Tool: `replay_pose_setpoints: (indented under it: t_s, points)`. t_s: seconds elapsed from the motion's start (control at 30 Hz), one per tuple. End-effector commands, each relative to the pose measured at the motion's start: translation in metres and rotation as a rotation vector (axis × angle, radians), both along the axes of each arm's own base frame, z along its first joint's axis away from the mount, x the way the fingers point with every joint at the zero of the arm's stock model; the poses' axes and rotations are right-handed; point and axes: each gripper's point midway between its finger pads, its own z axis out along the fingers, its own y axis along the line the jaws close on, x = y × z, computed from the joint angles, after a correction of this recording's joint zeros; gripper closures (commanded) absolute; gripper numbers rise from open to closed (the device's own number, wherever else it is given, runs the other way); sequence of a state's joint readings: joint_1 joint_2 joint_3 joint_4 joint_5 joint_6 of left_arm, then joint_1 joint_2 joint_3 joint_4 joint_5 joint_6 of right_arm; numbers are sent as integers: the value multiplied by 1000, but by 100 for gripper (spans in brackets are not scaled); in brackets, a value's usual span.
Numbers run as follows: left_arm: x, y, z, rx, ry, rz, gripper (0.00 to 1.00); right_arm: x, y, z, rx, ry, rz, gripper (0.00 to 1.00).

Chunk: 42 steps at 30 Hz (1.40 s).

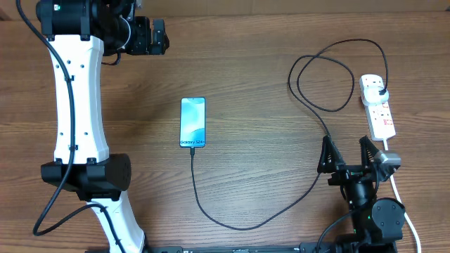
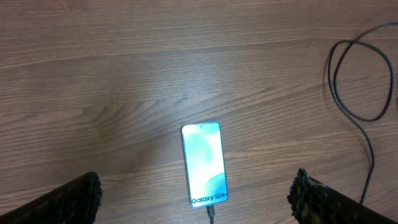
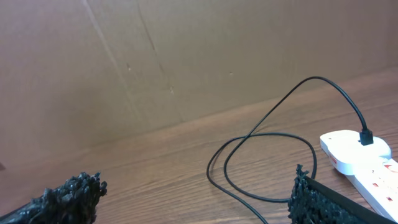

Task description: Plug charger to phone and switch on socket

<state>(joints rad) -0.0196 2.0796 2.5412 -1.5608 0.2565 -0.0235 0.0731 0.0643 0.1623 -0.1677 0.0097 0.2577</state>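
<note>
The phone point(image 1: 193, 122) lies flat mid-table, its blue screen lit. The charger point(image 1: 239, 226), a thin black cable, has its tip in the phone's near end point(image 2: 211, 214). It curves right, loops, and ends in a black plug point(image 3: 365, 135) seated in the white socket point(image 1: 377, 105) at the right. My left gripper point(image 1: 160, 36) is raised at the back left. In its wrist view it is open point(image 2: 196, 186), with the phone point(image 2: 204, 163) far below. My right gripper point(image 1: 346, 149) stands open just in front of the socket point(image 3: 367, 165), holding nothing point(image 3: 198, 180).
A brown cardboard wall point(image 3: 155, 62) closes the far side of the table. The socket's thick white cord point(image 1: 401, 193) runs toward the front right past my right arm. The left arm's white body point(image 1: 77, 105) spans the left side. The cable's loop point(image 1: 323, 81) lies behind my right gripper.
</note>
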Motion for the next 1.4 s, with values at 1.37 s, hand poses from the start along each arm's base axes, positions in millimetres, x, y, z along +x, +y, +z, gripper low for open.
replay_pose_setpoints:
  t_s: [1.37]
  points:
    - [0, -3, 2, 2, -5, -7, 1, 7, -10, -39, -5, 1, -64, 0]
